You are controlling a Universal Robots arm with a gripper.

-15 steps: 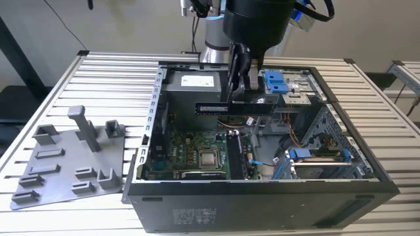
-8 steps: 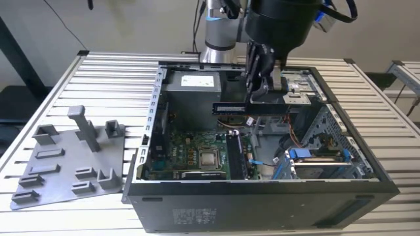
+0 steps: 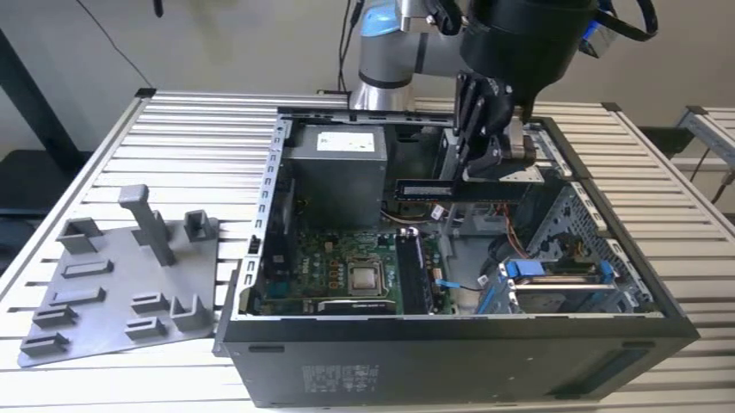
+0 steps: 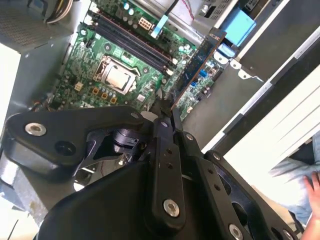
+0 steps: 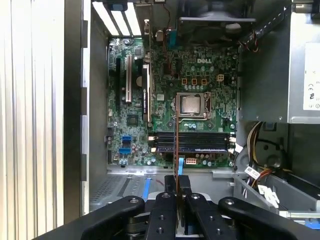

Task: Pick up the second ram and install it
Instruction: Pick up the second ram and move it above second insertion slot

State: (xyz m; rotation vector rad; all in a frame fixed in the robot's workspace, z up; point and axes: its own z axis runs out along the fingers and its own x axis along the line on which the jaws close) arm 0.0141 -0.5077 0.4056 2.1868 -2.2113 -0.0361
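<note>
My gripper (image 3: 488, 176) hangs over the open computer case (image 3: 460, 344), shut on the second ram (image 3: 442, 189), a dark narrow stick with a pale label. The stick is held level by its middle, above the green motherboard (image 3: 333, 258). In the second wrist view it (image 4: 197, 65) slants away from the fingertips (image 4: 172, 117). In the first wrist view it (image 5: 177, 145) shows edge-on as a thin line running out from the gripper (image 5: 178, 182), crossing the long black slots (image 5: 192, 142) below the processor socket (image 5: 191, 104).
A grey power supply (image 3: 339, 172) fills the case's back corner. A drive cage with blue parts (image 3: 552, 275) sits at the exterior view's right. A grey parts fixture (image 3: 115, 275) lies on the slatted table (image 3: 184, 129). A person's hand (image 4: 310, 185) is beside the case.
</note>
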